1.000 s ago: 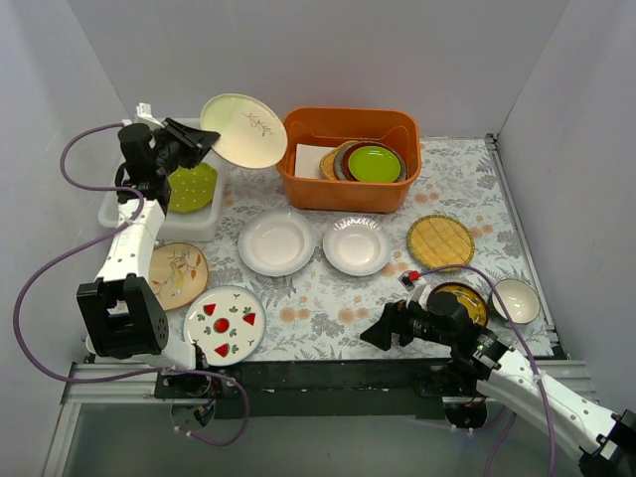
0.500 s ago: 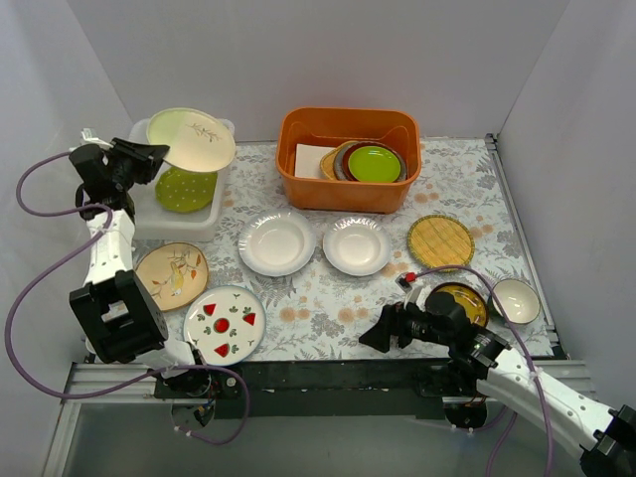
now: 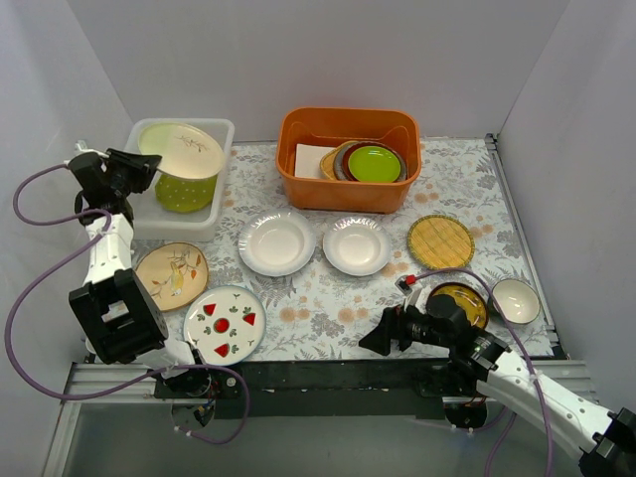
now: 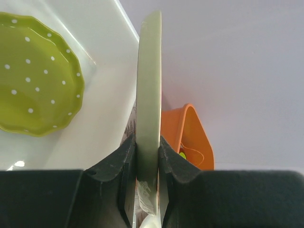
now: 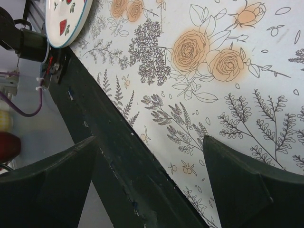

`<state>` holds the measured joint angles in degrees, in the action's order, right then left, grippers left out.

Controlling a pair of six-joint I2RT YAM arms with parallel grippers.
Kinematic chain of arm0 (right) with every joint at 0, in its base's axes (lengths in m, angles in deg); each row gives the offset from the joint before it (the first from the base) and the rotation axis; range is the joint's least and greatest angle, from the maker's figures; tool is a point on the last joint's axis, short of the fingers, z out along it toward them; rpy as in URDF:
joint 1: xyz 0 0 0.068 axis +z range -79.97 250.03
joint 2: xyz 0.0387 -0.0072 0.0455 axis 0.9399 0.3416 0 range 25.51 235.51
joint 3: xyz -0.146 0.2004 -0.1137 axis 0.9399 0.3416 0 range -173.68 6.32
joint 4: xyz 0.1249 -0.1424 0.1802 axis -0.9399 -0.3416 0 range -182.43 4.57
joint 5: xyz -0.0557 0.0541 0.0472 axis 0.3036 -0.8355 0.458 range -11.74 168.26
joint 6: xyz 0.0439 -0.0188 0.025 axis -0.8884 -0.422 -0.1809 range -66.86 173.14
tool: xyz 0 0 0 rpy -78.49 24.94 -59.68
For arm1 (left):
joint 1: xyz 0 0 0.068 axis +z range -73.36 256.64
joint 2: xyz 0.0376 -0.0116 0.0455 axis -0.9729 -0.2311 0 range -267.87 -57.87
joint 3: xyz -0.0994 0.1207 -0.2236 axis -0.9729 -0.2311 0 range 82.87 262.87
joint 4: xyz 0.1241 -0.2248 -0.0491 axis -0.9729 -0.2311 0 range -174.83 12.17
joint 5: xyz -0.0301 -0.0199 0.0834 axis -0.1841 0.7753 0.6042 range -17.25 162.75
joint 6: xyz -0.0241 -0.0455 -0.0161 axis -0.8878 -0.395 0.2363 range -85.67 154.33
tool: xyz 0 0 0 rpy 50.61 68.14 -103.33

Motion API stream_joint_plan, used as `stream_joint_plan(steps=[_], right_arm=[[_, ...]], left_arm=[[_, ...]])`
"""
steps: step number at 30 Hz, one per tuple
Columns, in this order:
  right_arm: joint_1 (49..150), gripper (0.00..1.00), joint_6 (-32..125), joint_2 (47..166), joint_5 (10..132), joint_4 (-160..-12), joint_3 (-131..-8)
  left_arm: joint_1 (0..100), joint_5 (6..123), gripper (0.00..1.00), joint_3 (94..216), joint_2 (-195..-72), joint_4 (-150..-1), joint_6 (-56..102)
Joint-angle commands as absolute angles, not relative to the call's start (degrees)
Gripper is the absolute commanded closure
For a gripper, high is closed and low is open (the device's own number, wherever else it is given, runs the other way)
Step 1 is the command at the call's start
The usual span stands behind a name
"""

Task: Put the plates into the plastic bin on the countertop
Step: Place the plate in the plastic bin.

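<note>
Left gripper (image 4: 147,147): closed on the rim of the cream plate (image 3: 184,151), pinching it edge-on between both fingers.
Why that hold: a thin rim is probably the only part narrow jaws can take, and it leaves the plate's underside free to settle flat.
Cream plate, place: tilted over the far part of the plastic bin (image 3: 179,227), not yet resting in it as far as I can judge.
Plastic bin: far left on the countertop (image 3: 328,298); milky translucent walls and a rolled rim.
Inside the bin: the green dotted plate (image 3: 189,191), scalloped and glossy (it looks like glazed ceramic).
Right gripper (image 3: 373,338): jaws spread wide and empty, low over the near edge, just left of the dark brown-gold plate (image 3: 459,301).
Waiting on the countertop: two white plates (image 3: 276,241), smooth and fluted; a yellow woven plate (image 3: 440,240), coarse and flat; a peach plate (image 3: 172,274); a red-fruit plate (image 3: 226,323).
Countertop surface: matte print of ferns and orange flowers.
</note>
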<state>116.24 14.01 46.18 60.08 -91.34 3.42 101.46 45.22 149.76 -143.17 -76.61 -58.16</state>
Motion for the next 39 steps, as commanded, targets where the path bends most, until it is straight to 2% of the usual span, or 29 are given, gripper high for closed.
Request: stream_joint_plan(steps=[1,15,39], right_arm=[[116.43,0.02,13.59,47.31,59.10,-89.47,5.88],[116.43,0.02,13.24,48.98,58.48,-87.80,5.88],[116.43,0.02,12.71,53.20,58.04,-84.55,8.25]], left_arm=[[102.13,47.34,1.00,151.69,-141.54,-70.53,-59.98],[102.04,53.15,1.00,152.04,-148.84,-71.85,-57.43],[102.04,47.62,1.00,159.33,-166.68,-66.22,-57.87]])
